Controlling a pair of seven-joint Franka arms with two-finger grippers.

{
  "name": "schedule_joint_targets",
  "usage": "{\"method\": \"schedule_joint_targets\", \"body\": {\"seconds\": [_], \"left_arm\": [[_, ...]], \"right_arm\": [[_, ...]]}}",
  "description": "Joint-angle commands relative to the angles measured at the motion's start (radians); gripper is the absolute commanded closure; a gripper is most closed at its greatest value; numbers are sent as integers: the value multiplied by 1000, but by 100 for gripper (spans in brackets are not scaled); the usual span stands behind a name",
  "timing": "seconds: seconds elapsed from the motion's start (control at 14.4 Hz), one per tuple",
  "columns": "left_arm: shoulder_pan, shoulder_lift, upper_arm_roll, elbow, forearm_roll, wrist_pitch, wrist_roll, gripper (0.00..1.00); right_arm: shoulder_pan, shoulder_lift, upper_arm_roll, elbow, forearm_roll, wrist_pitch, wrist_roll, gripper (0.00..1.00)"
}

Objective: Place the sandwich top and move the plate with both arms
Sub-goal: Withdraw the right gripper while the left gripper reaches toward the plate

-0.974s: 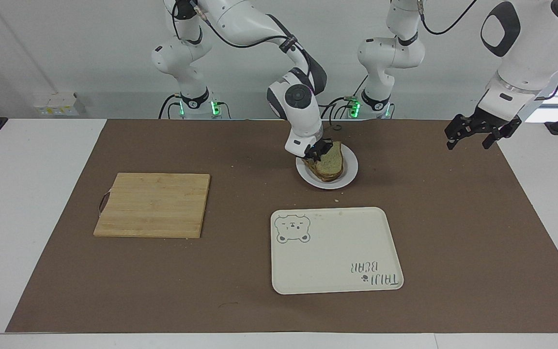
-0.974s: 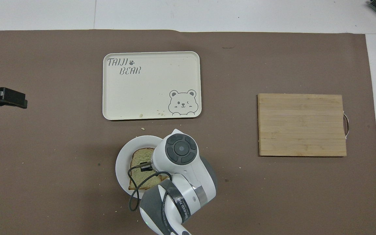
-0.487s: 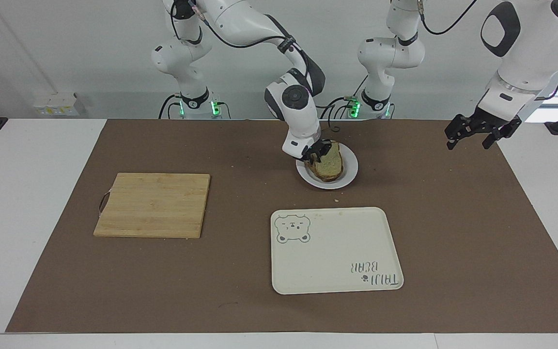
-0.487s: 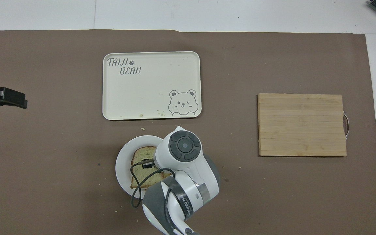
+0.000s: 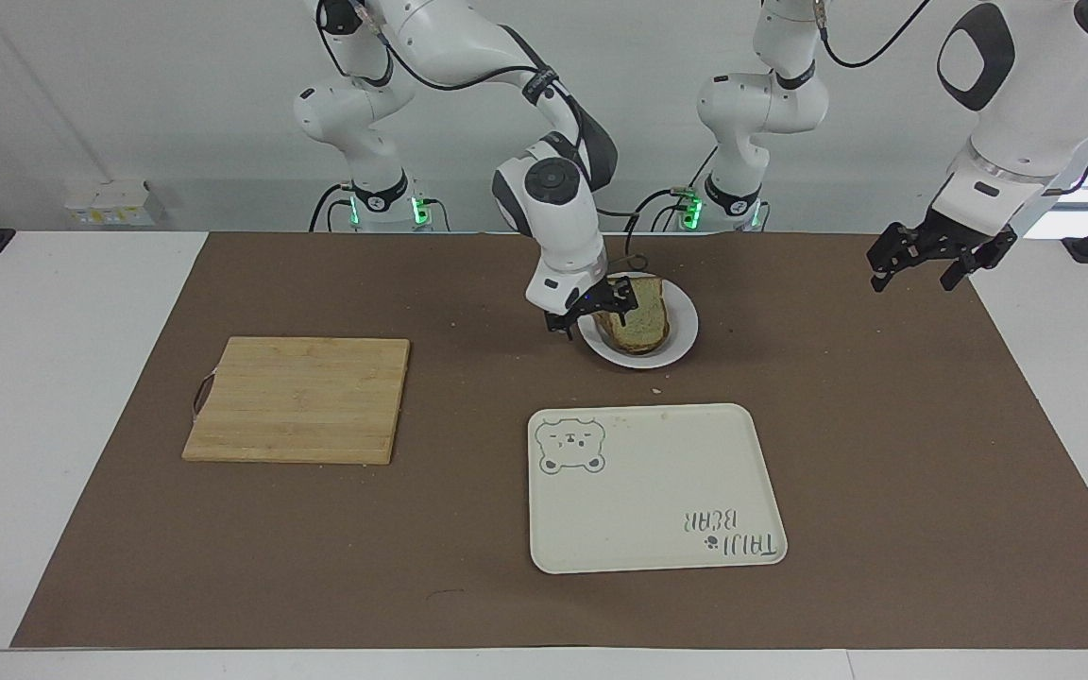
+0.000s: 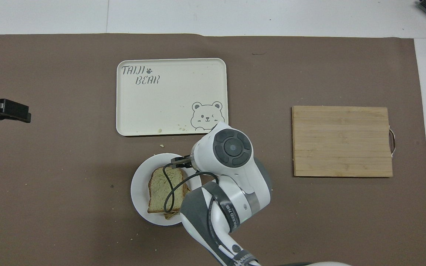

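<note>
The bread slice [image 5: 640, 318] lay on the white plate [image 5: 682, 331]; the right hand [image 5: 593, 312] hung open beside it, and the left hand [image 5: 922, 255] waited open.

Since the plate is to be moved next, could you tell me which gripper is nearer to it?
The right gripper: it is open at the rim of the plate, beside the sandwich top. The left gripper waits at the left arm's end of the table.

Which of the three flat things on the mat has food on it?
The round white plate, nearest the robots: it holds the sandwich. The bear tray and wooden cutting board hold none.
</note>
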Motion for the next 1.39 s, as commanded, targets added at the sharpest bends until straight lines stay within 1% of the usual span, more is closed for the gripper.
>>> {"method": "schedule_joint_targets", "body": {"seconds": [0.0, 0.14, 0.28, 0.35, 0.49, 0.63, 0.77, 0.9, 0.97, 1.11, 1.25, 1.32], "left_arm": [[7, 6, -1, 15, -7, -17, 13, 0], [-9, -9, -19, 15, -18, -26, 8, 0], [-13, -38, -24, -21, -79, -40, 7, 0], [-15, -70, -24, -69, -119, -33, 5, 0], [-33, -104, -24, -163, -171, 1, 8, 0], [-33, -150, -24, -299, -232, 109, 13, 0], [-42, -195, -27, -434, -277, 209, 16, 0], [-61, -203, -27, -510, -318, 254, 28, 0], [-61, -203, -27, -540, -338, 260, 57, 0], [-59, -213, -24, -606, -386, 283, 132, 0], [-61, -218, -25, -660, -407, 308, 177, 0], [-62, -221, -27, -721, -436, 366, 210, 0]], "right_arm": [[-97, -98, 6, -13, -97, -73, -4, 0], [-166, -145, 8, -13, -165, -110, -5, 0], [-238, -188, 8, -11, -189, -153, -7, 0], [-267, -207, 8, -11, -191, -172, -10, 0], [-324, -242, 8, 10, -189, -239, -37, 0], [-367, -279, 6, 35, -189, -331, -70, 0], [-422, -326, 5, 41, -191, -395, -93, 0], [-468, -369, 2, 47, -194, -448, -140, 0], [-494, -377, 2, 59, -194, -481, -171, 0], [-540, -379, 0, 104, -194, -550, -225, 0], [-583, -379, 0, 151, -208, -583, -240, 0], [-597, -379, 2, 179, -243, -592, -242, 0]]}}
